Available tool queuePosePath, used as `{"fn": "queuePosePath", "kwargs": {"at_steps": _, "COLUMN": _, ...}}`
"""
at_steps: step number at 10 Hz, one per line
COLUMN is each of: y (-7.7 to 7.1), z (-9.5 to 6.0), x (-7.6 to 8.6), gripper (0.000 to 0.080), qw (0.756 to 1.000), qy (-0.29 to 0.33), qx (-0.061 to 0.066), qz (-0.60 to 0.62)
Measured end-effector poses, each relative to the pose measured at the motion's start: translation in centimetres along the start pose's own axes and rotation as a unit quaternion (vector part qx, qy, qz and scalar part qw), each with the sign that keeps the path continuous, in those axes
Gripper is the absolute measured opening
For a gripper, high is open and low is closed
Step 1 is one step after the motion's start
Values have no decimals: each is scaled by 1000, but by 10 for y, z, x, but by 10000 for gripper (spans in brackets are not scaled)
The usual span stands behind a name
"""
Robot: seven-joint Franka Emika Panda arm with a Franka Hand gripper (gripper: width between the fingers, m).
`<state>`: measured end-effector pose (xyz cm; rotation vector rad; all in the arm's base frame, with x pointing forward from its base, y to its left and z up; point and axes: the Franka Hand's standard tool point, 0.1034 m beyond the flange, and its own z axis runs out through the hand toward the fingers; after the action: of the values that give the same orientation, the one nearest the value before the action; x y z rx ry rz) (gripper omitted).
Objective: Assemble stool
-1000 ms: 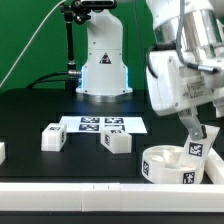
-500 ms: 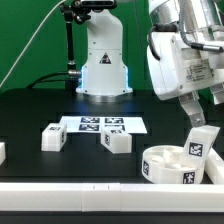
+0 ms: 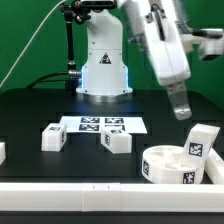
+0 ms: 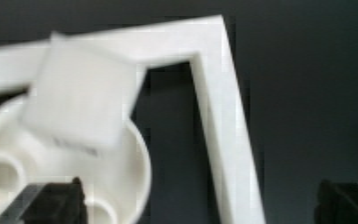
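The round white seat (image 3: 170, 166) lies at the front on the exterior view's right. One white leg (image 3: 200, 140) stands tilted on its far right rim, free of the gripper. Two more legs (image 3: 52, 137) (image 3: 117, 142) lie on the black table further left. My gripper (image 3: 181, 110) hangs open and empty above the seat, to the left of the standing leg. In the wrist view the seat (image 4: 16, 150) and that leg (image 4: 78, 95) show blurred below the open gripper (image 4: 202, 205), whose dark fingertips (image 4: 48, 204) stand wide apart.
The marker board (image 3: 100, 124) lies flat behind the two loose legs. The robot base (image 3: 103, 62) stands at the back. A white rail (image 3: 70, 188) runs along the table's front edge and also shows in the wrist view (image 4: 220, 120). A small white piece (image 3: 2, 152) sits at the left edge.
The gripper has let go of the leg at the seat, then risen and swung toward the exterior view's left. The leg stays standing on the seat.
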<state>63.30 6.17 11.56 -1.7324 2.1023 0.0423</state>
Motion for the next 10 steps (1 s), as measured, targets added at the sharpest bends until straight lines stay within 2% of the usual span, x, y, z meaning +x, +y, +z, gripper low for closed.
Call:
{"fn": "queuePosePath", "kwargs": {"at_steps": 1, "y": -3, "z": -4, "x": 3, "gripper": 649, "qw": 1000, "qy": 2, "qx": 1, "qz": -3}}
{"fn": "queuePosePath", "kwargs": {"at_steps": 5, "y": -2, "z": -3, "x": 4, "gripper": 649, "qw": 1000, "qy": 3, "qx": -1, "qz": -7}}
{"fn": "queuePosePath", "kwargs": {"at_steps": 6, "y": 1, "z": -1, "x": 6, "gripper": 649, "qw": 996, "qy": 15, "qx": -19, "qz": -83}}
{"fn": "queuePosePath", "kwargs": {"at_steps": 9, "y": 5, "z": -8, "x": 31, "gripper": 649, "qw": 985, "qy": 23, "qx": -28, "qz": -170}}
{"fn": "queuePosePath", "kwargs": {"at_steps": 10, "y": 6, "z": -9, "x": 39, "gripper": 649, "qw": 985, "qy": 29, "qx": -26, "qz": -167}}
